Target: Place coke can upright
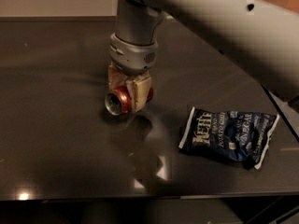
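Coke can [117,101] sideways within gripper [127,93]

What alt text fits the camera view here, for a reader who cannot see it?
The gripper, reaching down from a grey arm, is shut on the coke can, which lies on its side, a silver end toward the camera, low over a dark table. A dark blue chip bag lies flat further right in the picture, apart from the can.

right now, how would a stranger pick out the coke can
On the dark table, follow the grey arm down to its claw, left of the blue chip bag. The coke can lies sideways in its grip: the only red cylinder, silver-ended.
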You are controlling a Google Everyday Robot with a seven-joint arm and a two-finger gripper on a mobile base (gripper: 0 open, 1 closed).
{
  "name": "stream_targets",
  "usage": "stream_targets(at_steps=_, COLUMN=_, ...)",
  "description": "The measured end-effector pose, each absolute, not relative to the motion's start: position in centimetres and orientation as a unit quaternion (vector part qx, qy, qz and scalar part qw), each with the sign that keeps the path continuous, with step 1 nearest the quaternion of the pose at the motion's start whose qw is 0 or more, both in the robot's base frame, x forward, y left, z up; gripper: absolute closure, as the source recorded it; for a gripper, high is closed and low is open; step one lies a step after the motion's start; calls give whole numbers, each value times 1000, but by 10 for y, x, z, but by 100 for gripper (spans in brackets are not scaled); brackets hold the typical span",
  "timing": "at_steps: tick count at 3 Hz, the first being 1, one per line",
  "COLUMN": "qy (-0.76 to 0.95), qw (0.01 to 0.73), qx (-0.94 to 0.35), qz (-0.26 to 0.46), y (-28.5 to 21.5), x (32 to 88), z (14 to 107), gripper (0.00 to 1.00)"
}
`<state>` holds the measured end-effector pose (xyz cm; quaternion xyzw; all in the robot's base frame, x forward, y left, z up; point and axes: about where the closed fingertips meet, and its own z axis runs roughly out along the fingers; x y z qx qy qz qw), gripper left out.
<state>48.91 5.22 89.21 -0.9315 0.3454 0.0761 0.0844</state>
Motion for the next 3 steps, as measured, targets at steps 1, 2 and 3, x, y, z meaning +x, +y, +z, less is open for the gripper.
stream_targets(at_steps=1, qy=394, qw=133, qx=-899, qz=135, y=62, x=489, z=916, gripper=100)
stream_targets(at_steps=2, qy=435, qw=176, qx=-863, qz=187, y=68, x=492, z=937, gripper=100)
stream_targets(at_steps=3, qy=466, qw=208, qx=-823, qz=249, y=73, x=493, z=948, gripper=100)
